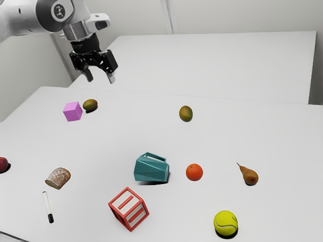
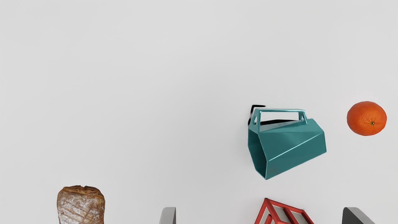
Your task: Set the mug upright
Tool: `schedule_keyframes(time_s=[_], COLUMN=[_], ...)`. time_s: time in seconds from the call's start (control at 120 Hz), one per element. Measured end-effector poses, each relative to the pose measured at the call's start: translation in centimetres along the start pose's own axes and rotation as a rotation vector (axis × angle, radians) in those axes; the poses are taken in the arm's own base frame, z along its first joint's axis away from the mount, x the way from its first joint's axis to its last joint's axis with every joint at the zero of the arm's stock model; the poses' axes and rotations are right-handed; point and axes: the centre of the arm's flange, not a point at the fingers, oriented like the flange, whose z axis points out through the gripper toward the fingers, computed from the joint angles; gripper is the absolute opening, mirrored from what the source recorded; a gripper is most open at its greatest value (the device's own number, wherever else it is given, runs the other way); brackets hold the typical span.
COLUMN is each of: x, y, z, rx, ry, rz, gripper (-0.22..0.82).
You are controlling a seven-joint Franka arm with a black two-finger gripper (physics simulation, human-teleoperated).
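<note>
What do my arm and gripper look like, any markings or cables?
The arm has smooth, rounded white segments and a dark grey joint cover bearing a round emblem. The gripper is black and angular, with two grey-tipped fingers. I can't make out cables.

Bright, even light washes the pale surface (image 1: 116, 146) around the mug (image 1: 151, 170), with small dark shadows hugging the mug's base and the underside of the tennis ball (image 1: 225, 223), which lies to the exterior view's right of it. In the wrist view a hard black shadow falls just beside the mug's handle (image 2: 281, 110), thin glossy highlights run along the handle and one crease of the body, the mug's inside sinks into deeper teal, and soft grey shading tints the surface around it.
</note>
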Motion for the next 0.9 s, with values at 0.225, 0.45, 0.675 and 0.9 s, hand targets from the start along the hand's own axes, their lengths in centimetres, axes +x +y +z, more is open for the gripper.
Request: schedule_keyframes(time_s=[0.225, 0.45, 0.675, 0.9], x=[-0.5, -2.3, -4.3, -5.3], y=[0.2, 1.0, 1.1, 1.5], z=[-0.1, 0.9, 3.5, 8.1], rx=[-0.001, -0.007, -0.037, -0.113], ry=[0.000, -0.029, -0.079, -0.111], rz=[0.001, 0.013, 0.007, -0.013], gripper=[0.58, 0.58, 0.58, 0.58])
